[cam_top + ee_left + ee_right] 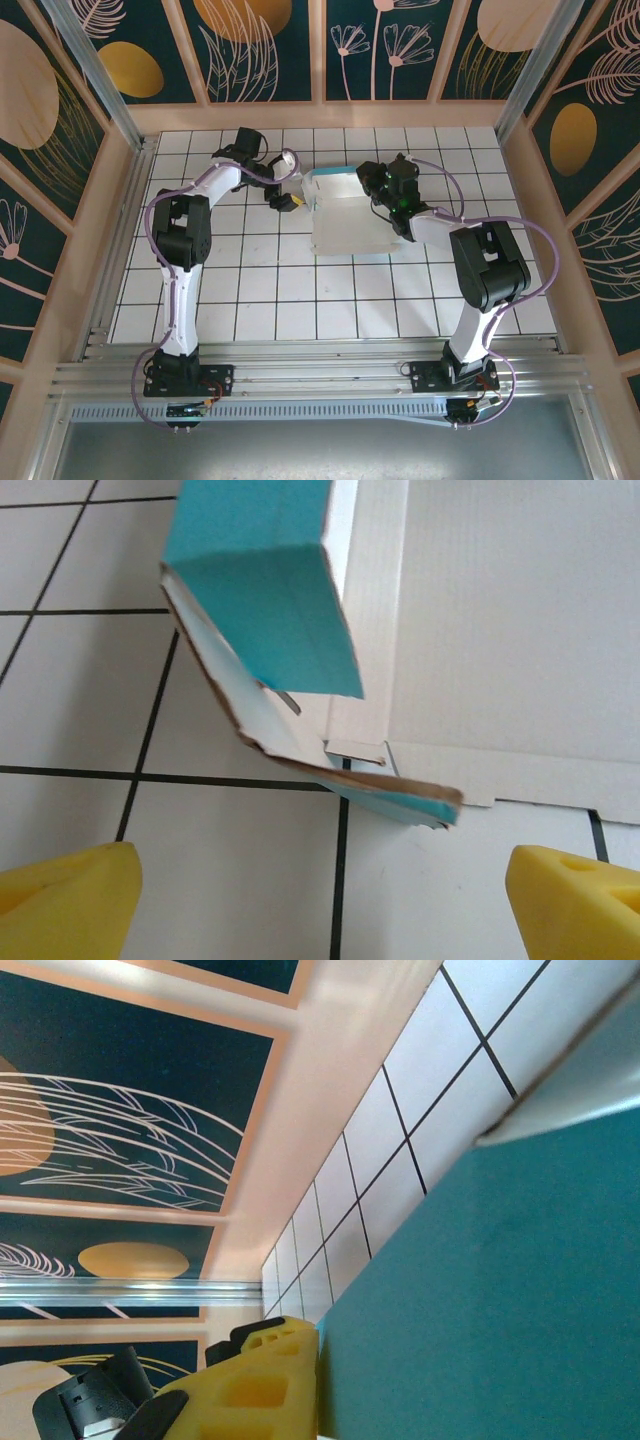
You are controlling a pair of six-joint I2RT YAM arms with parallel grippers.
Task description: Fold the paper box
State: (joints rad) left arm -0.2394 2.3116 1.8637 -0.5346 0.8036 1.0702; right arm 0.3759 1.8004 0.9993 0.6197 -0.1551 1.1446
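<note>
**Clerk:** First entry, nearest the front edge?

**Keeper:** Two arm bases, side by side on the metal rail. The white-tiled desk runs back from them.

**Clerk:** Second entry?

**Keeper:** Left end effector, mid-desk, just left of the card. Its yellow fingers are spread wide with bare tile between them, and it holds nothing. From its wrist it sits close to the card's near corner but apart from it.

**Clerk:** Third entry, the task piece?

**Keeper:** The paper box, one piece of thin card. The main panel lies flat with its white side up, near the centre of the desk, between the two end effectors. At its far left corner a flap stands up off the tiles and bends over, turquoise face showing. Below that, a corner tab is raised at a slant, and its brown cut edge is visible.

**Clerk:** Fourth entry?

**Keeper:** Right end effector, at the far right edge of the box. It is clamped onto the card. One yellow finger lies flat against a turquoise face. The opposite finger is hidden behind the card.

**Clerk:** Furthest back?

**Keeper:** A pale wooden frame, then dark wall panels with leaf and disc patterns.
</note>
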